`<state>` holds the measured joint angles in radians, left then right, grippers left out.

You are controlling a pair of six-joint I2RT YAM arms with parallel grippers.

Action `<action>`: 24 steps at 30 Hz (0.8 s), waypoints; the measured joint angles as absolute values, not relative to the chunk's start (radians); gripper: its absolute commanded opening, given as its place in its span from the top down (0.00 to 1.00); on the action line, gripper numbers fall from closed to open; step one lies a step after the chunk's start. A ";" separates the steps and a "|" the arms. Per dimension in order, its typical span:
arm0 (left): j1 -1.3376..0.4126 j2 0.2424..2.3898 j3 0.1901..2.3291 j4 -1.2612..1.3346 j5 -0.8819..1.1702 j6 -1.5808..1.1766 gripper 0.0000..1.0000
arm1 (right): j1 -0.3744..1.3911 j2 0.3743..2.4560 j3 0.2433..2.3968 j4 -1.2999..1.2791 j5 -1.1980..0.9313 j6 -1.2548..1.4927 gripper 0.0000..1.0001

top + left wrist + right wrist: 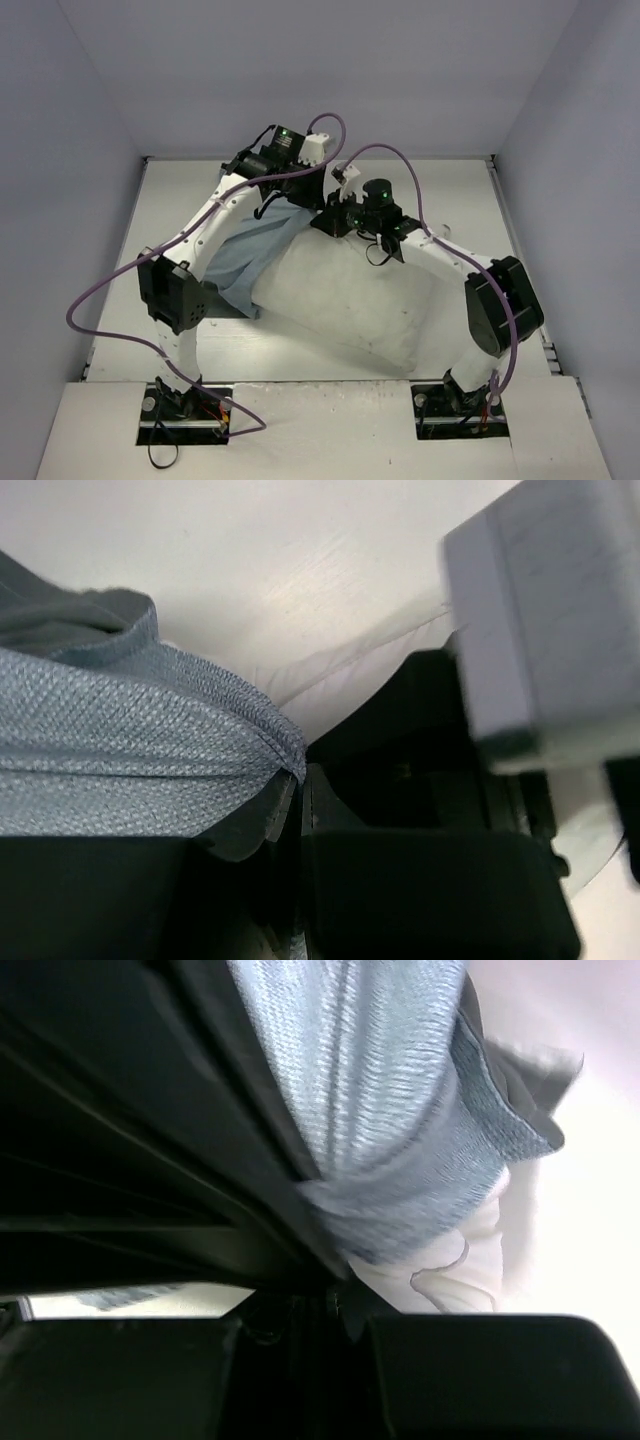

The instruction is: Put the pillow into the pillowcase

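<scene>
The white table [460, 195] carries 1 white pillow [360, 300], lying flat and slantwise at the middle, with its far end under the 2 wrists. The pillowcase [245, 260], pale blue-grey side showing, drapes over the pillow's left part. Its near end is down by the table and its far edge is raised. The left fingers [305, 792] are pinched together on its stitched hem. The right fingers [340, 1295] are closed on gathered pillowcase cloth, with the white pillow just beside them.
</scene>
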<state>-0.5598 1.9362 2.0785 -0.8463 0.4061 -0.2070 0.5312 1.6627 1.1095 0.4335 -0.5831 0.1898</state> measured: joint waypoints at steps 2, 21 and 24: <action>-0.553 1.911 1.999 -0.798 0.417 -0.236 1.00 | 0.527 1.663 1.072 0.463 -0.572 0.199 1.00; -0.472 1.850 1.879 -0.696 0.415 -0.238 1.00 | 0.376 1.617 1.064 0.465 -0.692 0.257 0.00; -0.472 1.849 1.870 -0.696 0.426 -0.238 1.00 | 0.412 1.721 1.081 0.462 -0.748 0.255 0.17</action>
<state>-0.4717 1.8492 1.8702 -0.6960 0.4263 -0.2379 0.4122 1.7210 1.0813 0.4618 -0.7479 0.2554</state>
